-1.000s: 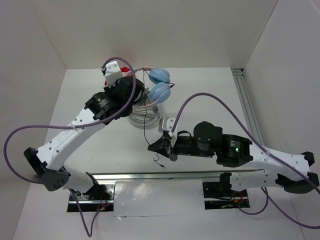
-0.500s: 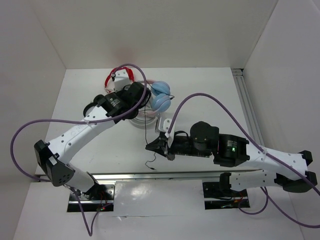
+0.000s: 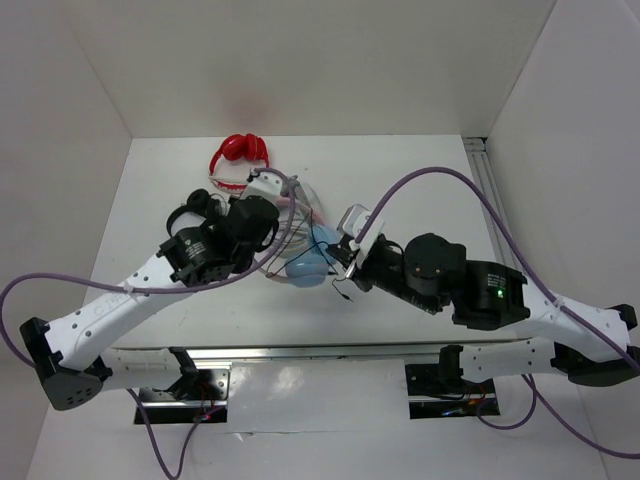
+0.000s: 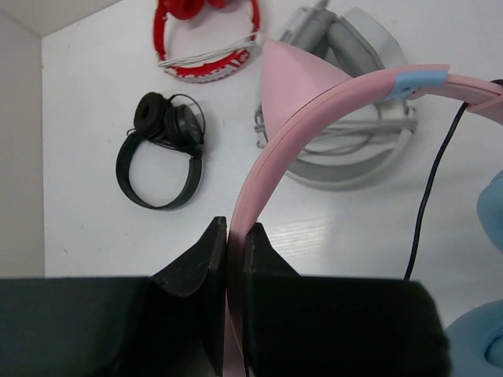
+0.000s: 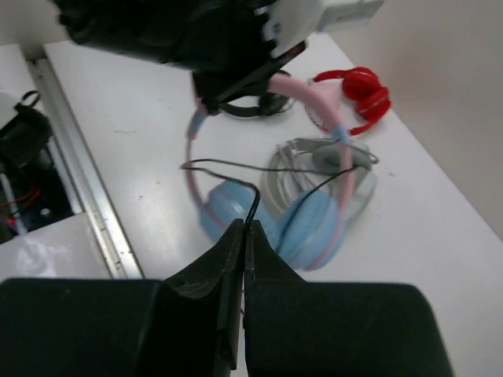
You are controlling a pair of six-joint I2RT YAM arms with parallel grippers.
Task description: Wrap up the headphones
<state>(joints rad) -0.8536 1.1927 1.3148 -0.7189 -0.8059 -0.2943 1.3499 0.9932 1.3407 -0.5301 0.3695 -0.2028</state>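
Pink-banded headphones (image 4: 271,149) in left hand (image 4: 236,229)

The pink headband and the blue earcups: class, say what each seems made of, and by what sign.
Headband: likely hard plastic, smooth matte pink; it keeps a stiff, clean-edged arc. Earcups: probably padded cushions, light blue, rounded and puffy; the blur hides the covering.

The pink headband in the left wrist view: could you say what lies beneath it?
Grey headphones lie beneath the pink headband, which hides a strip of them; the left claw blocks the view under its lower end.
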